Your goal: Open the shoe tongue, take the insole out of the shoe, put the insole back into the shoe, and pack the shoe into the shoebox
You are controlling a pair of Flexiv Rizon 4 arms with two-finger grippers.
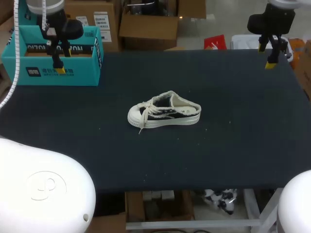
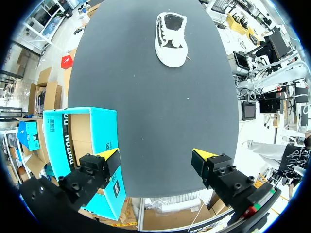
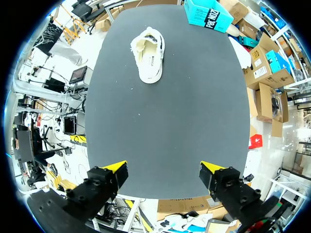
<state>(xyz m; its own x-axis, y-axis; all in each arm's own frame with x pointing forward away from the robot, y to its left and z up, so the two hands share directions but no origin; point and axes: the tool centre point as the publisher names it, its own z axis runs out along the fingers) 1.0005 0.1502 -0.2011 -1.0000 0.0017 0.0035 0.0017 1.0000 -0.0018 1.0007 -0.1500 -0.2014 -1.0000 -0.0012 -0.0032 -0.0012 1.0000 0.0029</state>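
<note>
At the middle of the table (image 1: pixel 233 145), your shoe (image 1: pixel 164 114) stands upright on its sole, toe toward the left edge.
You should find it light: soft canvas upper, stiffer rubber sole; pinch the tongue (image 1: pixel 162 105) under the laces (image 1: pixel 147 110) and steady the heel collar. Farther off, the shoebox (image 1: pixel 29 73) sits open at the far left corner, only bare cardboard showing inside. Your left gripper (image 2: pixel 155 160) hangs over it, your right gripper (image 3: pixel 164 170) over the far right corner, both spread wide, holding nothing.
</note>
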